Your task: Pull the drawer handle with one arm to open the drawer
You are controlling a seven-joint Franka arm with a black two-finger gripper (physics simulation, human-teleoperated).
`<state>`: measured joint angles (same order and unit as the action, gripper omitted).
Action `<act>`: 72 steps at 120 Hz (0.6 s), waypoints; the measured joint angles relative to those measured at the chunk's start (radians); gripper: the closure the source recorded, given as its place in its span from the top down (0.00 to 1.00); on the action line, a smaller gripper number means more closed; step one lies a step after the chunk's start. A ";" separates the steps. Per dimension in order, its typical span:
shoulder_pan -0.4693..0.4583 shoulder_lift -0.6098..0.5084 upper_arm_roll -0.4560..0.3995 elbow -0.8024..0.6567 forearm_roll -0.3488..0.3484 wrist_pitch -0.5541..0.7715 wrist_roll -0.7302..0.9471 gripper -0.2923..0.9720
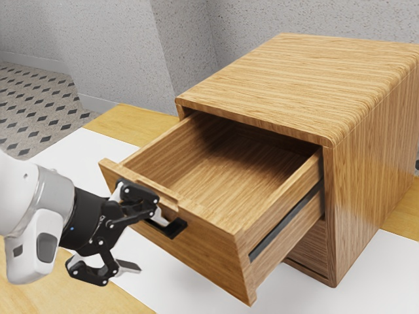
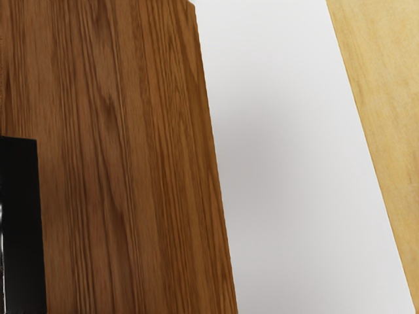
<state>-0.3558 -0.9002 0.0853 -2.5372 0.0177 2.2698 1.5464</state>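
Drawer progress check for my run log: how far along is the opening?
Done: the drawer stands well out of the cabinet, its bare inside showing. In hand: the open gripper is at the black handle, one finger by it. Left: perhaps a last bit of pull; full travel can't be judged.

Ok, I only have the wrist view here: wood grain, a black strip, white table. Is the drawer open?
Observer: Yes, the drawer stands pulled well out of the wooden cabinet.
Operator: Anything inside it?
Observer: Nothing; the bare wooden bottom shows.
Operator: And the gripper?
Observer: The gripper is at the black handle, fingers apart, the lower one clear of it.
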 joint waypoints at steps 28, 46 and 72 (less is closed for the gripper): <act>0.000 -0.005 -0.005 0.013 0.001 -0.011 -0.002 0.55; 0.000 -0.005 -0.008 0.018 -0.003 -0.013 -0.005 0.47; 0.000 -0.042 -0.004 0.014 -0.003 0.003 -0.016 0.59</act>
<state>-0.3559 -0.9420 0.0810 -2.5227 0.0150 2.2729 1.5307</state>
